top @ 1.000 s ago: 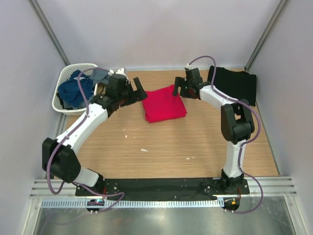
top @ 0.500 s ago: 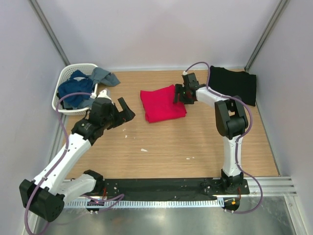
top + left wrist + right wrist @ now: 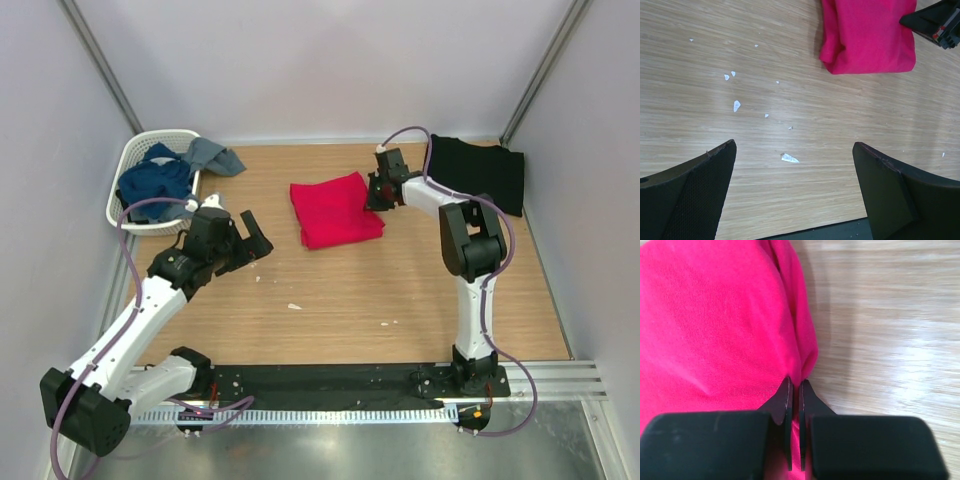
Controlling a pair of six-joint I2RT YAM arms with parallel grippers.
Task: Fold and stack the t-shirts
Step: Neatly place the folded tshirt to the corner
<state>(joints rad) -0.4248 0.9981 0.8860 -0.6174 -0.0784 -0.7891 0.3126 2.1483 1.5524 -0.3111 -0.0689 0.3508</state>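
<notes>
The wooden counter carries everything. A black t-shirt lies flat in its far right corner. A red t-shirt sits folded into a neat block near the middle of the far half, well apart from the white basket at the far left, which holds blue cloth. The red one looks fully folded, so I judge the step in hand to be the stacking. The right gripper is at the block's right edge, its jaws pressed together and apparently nipping a thin lip of red cloth. The next move would call for carrying the block rightward onto the black shirt without letting the layers fall open; a pinch on one edge alone may let it sag. The left gripper hangs over bare wood to the near left of the red shirt, spread wide and holding nothing. Only the top view shows the black shirt and basket. Only the right wrist view shows how closely the jaws meet on the fold. The left wrist view shows a scatter of small white scraps, of which the top view catches just a few specks.
</notes>
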